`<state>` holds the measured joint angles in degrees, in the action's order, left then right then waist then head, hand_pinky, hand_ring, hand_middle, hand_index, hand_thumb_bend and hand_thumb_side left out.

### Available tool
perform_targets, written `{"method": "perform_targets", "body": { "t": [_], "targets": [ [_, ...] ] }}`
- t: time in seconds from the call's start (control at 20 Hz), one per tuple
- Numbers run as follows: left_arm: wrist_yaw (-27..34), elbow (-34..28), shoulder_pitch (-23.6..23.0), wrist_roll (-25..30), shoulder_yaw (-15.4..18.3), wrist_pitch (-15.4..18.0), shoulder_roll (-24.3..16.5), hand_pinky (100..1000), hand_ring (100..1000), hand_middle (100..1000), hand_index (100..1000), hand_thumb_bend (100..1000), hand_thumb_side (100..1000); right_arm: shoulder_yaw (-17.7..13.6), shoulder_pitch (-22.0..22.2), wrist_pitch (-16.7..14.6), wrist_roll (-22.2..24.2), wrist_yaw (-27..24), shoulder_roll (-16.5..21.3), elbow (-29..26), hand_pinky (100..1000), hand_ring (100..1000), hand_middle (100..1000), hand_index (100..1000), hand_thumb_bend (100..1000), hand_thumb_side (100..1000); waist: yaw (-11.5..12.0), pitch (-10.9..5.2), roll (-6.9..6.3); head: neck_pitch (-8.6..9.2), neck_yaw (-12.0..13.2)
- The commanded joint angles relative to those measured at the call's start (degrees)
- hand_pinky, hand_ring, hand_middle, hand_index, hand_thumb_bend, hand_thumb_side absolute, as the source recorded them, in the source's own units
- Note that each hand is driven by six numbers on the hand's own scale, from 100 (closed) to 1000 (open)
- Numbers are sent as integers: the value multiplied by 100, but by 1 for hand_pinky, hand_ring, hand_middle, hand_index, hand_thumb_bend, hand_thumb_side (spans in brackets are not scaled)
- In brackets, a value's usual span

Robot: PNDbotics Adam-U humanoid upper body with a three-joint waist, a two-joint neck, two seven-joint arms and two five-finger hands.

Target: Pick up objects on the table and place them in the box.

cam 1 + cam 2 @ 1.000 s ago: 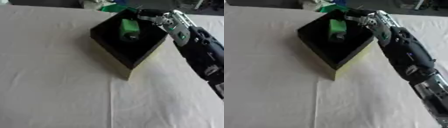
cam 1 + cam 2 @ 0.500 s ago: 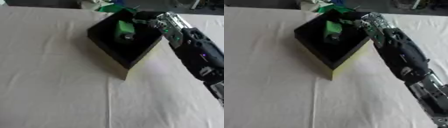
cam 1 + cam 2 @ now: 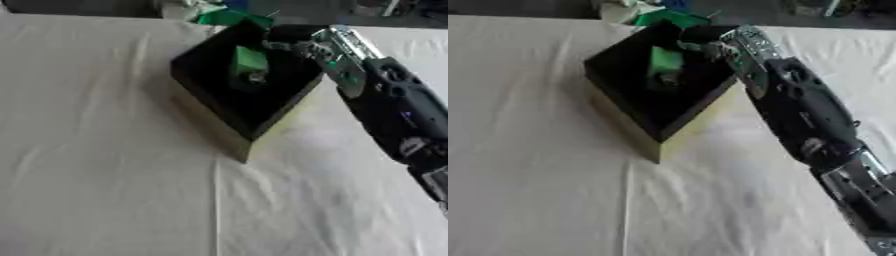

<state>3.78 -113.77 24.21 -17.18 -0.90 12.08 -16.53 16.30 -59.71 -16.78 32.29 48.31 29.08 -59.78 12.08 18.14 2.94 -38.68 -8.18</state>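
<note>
The green block (image 3: 248,65) now lies inside the box (image 3: 214,106), toward its far side, resting on the dark floor with a small dark part at its near end. Over the last second it has barely shifted within the box, apart from the whole view moving a little with the head. The right hand (image 3: 306,47) has stayed at the far right rim of the box, its fingers reaching in just beside the block. Whether they touch it or have let go is hard to tell; they look slightly curled, with nothing plainly between them, so the block seems released or nearly so. By that reading this item is delivered, and what remains for it is only to lift the hand out.

The box sits cornerwise on the white tabletop (image 3: 96,175), black inside with a pale yellow outer wall (image 3: 627,131) facing the camera. The right arm runs from the lower right up along the right side of the box, close over its right rim, so a careless withdrawal could nudge the box.

Beyond the far corner of the box, at the tabletop's far edge, lies a small heap of green and pale things (image 3: 651,14), too indistinct to name. These may be the next things to fetch. The cloth near the box is otherwise bare. The left hand shows in neither view.
</note>
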Motion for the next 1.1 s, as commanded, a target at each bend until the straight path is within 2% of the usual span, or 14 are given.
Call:
{"method": "perform_targets", "body": {
  "t": [0.05, 0.25, 0.7, 0.95, 1.1],
  "targets": [
    [-21, -82, 64, 17, 36, -1, -55, 644, 720, 598, 715, 198, 946, -63, -160, -10, 124, -286, 232, -231, 875, 823, 750, 857, 142, 1000, -5, -142, -8, -163, 335],
    [-27, -82, 61, 13, 42, -1, -63, 645, 721, 598, 715, 197, 945, -129, -161, 8, 230, -418, 355, -354, 875, 814, 740, 844, 131, 976, -17, -152, 9, -155, 495],
    [-23, -82, 63, 21, 41, -11, -54, 645, 721, 599, 715, 195, 946, -89, -163, 56, 254, -356, 351, -399, 881, 824, 754, 856, 156, 998, -38, -148, -6, -82, 455],
    [-17, -82, 72, 28, 40, -12, -53, 646, 722, 599, 715, 194, 946, -74, -171, 46, 273, -218, 355, -372, 925, 887, 831, 906, 315, 1000, -40, -147, -10, -51, 399],
    [-14, -82, 70, 43, 34, -16, -47, 645, 722, 599, 714, 192, 946, -80, -174, 25, 261, -96, 365, -385, 927, 882, 824, 902, 311, 1000, -49, -150, -8, -45, 382]
  ]
}}
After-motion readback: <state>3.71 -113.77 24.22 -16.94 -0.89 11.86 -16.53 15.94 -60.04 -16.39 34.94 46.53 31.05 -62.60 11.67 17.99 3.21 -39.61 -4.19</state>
